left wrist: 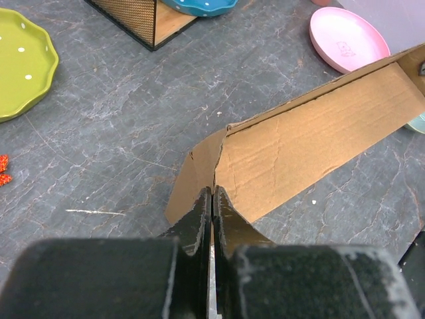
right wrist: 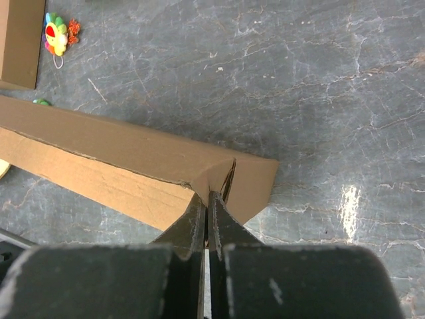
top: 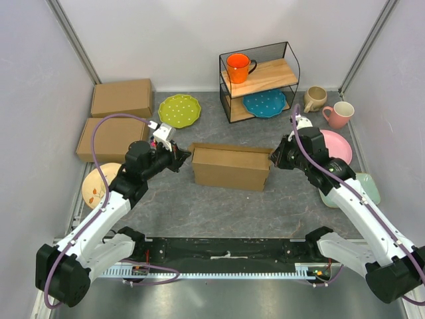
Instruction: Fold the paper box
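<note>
The box point(top: 230, 169) sits half-folded, central on the table point(top: 199, 212). Left pincer point(left wrist: 212, 191) and right pincer point(right wrist: 207, 194) are both closed, tips pressed at its end corners. Push both ends inward evenly, keeping the walls upright so the flaps tuck.

To my left a closed cardboard box point(top: 121, 98) lies behind a second closed box point(top: 111, 138), with a lime green plate point(top: 179, 110) beside them and a cream patterned plate point(top: 98, 183) nearer me. At the back, a wire shelf rack point(top: 275, 74) holds an orange mug point(top: 239, 66) above a teal plate point(top: 264, 103). To my right sit a beige mug point(top: 314, 98), a pink mug point(top: 340, 113), a pink plate point(top: 339, 143) and a pale green plate point(top: 369, 188).
</note>
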Available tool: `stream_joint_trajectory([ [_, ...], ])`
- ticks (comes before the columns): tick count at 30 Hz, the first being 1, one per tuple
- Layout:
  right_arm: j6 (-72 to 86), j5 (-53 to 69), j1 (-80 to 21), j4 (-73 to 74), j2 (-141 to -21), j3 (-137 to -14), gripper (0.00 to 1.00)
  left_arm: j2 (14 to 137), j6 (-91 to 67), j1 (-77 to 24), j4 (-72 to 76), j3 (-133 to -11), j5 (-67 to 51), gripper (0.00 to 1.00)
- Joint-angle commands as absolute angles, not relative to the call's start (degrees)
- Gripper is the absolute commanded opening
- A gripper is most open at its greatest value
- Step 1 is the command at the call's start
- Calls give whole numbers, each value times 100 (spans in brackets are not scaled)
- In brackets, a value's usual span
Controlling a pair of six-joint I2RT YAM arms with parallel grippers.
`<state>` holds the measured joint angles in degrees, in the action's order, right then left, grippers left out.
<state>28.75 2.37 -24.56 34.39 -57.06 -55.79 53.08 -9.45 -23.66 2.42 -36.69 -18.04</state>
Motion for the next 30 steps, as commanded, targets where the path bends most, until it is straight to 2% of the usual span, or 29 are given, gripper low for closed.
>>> stream_joint_trajectory([
  [1,2997,141,-2505,3112,-5660,-5221,0,5265,-1213,-2434,501,-3700,-1925,2],
  [13,2840,35,-2601,3067,-5687,-5019,0,5273,-1362,-2443,492,-3726,-1951,2],
  [22,2707,-334,-2716,3076,-5634,-4816,0,5352,-1494,-2443,431,-3972,-1951,8],
  [30,2532,-676,-2935,3102,-5643,-4790,0,5467,-1801,-2443,238,-4271,-1803,4],
])
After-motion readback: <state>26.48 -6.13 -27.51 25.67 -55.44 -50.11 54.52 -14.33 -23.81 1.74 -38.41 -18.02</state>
